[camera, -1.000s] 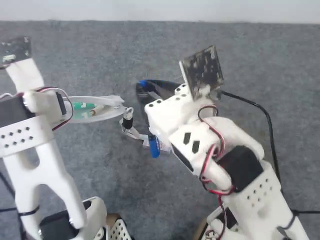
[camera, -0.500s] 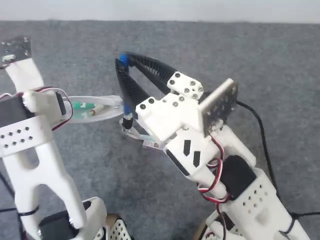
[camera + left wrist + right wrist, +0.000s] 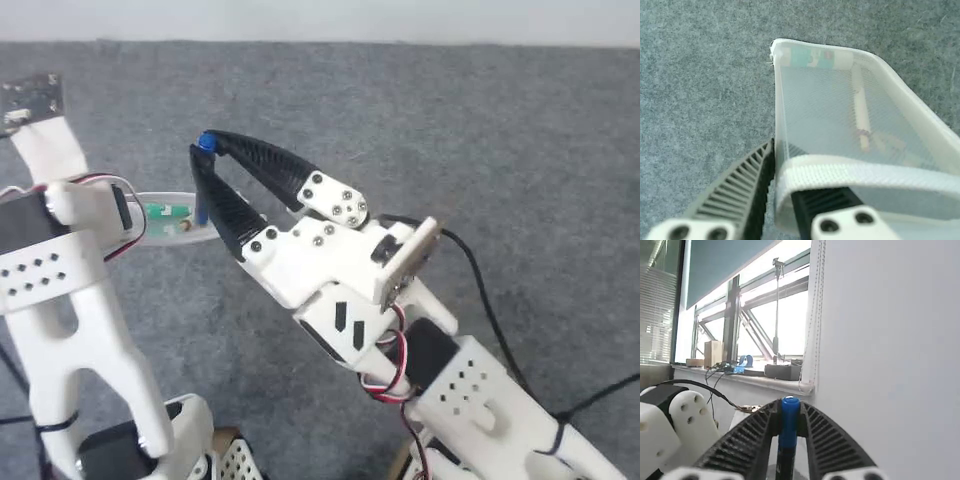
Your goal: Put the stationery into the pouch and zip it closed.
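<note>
From the high view, the right pincer is up above the grey table. Its black fingers are narrowed on a blue-capped pen, which hangs nearly upright with the cap at the fingertips. The pen's lower end meets the near end of the clear pouch, which juts out sideways from the left arm. Whether that end is inside the pouch I cannot tell.

In the left wrist view, the left pincer is clamped on the mesh wall of the pouch, just beside its white zip band. One finger is outside and the other lies under the mesh. The pouch stretches away from the pincer over the table. Inside it are a green-labelled tube at the far end and a cream stick lying lengthwise.

In the right wrist view, the right pincer grips the pen upright, with the blue cap poking just past the fingertips. Behind it are a white wall and a window.
</note>
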Motion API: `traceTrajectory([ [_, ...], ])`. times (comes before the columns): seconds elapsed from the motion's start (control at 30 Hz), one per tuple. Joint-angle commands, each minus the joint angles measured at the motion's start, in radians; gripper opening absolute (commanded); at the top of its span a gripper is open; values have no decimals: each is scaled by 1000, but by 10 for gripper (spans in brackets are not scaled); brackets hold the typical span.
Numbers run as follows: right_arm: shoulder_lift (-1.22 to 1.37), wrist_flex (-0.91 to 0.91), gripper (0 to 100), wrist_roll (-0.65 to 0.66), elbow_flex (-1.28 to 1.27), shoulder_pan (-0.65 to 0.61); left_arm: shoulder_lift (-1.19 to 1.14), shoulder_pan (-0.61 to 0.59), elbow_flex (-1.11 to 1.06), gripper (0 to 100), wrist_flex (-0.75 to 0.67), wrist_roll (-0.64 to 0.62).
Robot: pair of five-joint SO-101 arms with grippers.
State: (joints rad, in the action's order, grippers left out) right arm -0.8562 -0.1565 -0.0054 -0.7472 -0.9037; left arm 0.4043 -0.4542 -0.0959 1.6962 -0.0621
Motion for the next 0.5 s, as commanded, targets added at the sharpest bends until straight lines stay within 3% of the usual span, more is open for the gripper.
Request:
traceTrajectory([
  [0.0, 88, -154, 6, 74, -18, -1, 14, 11, 4, 9, -8, 5],
  [0.27, 295, -469, 6, 338, -164, -8, 14, 9, -5, 9, -11, 5],
  [0.47, 318, -470, 6, 353, -236, -12, 14, 11, -7, 9, -14, 5],
])
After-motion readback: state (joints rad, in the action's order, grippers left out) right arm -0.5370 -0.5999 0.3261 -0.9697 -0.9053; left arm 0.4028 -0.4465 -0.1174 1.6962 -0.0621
